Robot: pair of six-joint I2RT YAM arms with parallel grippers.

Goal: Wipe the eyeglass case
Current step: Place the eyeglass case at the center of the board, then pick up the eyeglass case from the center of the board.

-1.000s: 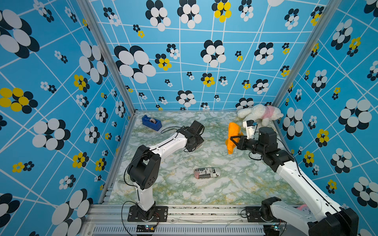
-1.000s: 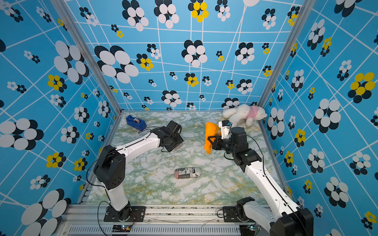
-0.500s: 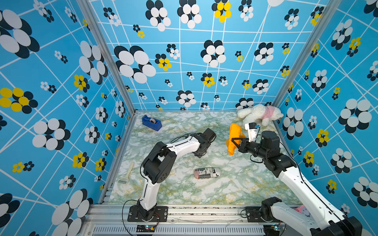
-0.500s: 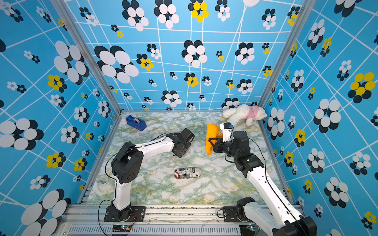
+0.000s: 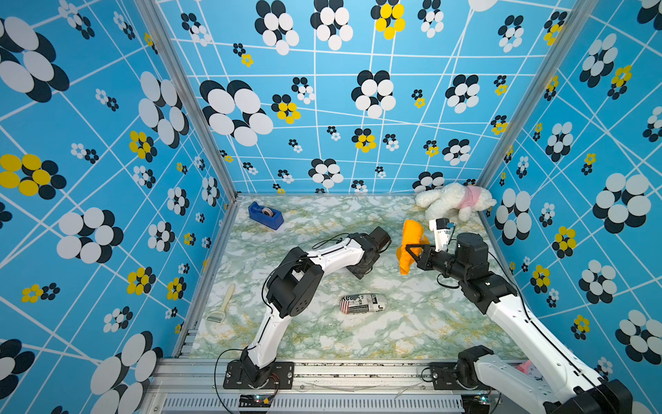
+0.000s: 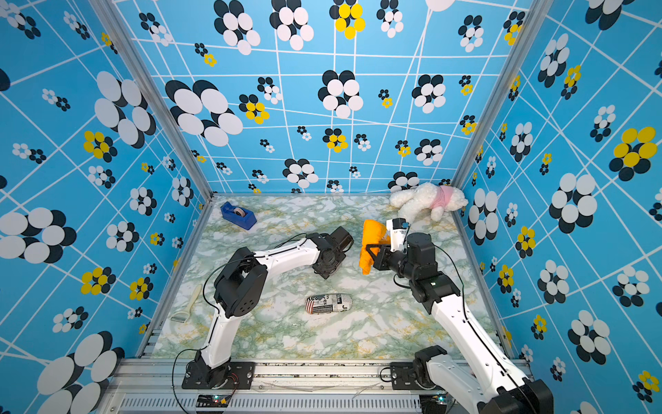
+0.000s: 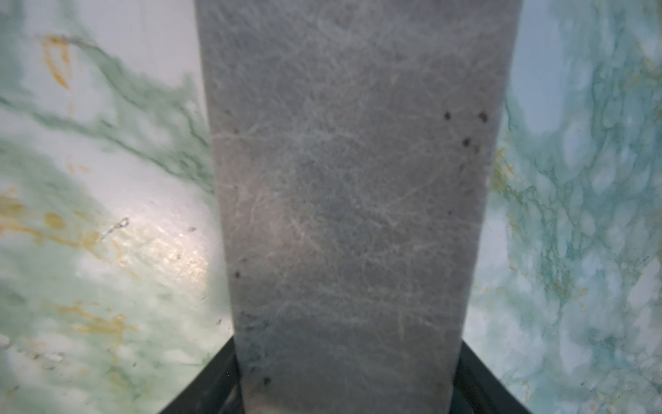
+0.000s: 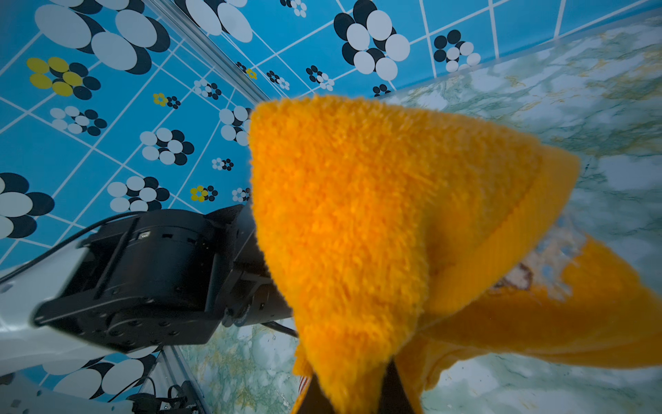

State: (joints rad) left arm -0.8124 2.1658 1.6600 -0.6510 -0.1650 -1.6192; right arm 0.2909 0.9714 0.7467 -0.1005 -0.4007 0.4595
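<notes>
Nearest: newsprint-patterned eyeglass case lying on the marble table, toward its front edge. Beyond: left gripper pointing down at the table, jaws partly open. Beside it: right gripper clamped on a hanging orange cloth. Farthest: blue tape dispenser, white plush toy.

The walls were bright blue, crossed by white lines and dotted with flowers of black, white and yellow ovals. The tabletop was marbled pale green and white with yellow veins. The cloth was vivid orange. The eyeglass case bore black-and-white newsprint with a red-striped flag at one end. The tape dispenser was dark blue, the plush toy white with a pink top, and the peeler cream. The left arm and right arm were white with black joints. In the left wrist view, a grey fuzzy strip carried dark specks.
</notes>
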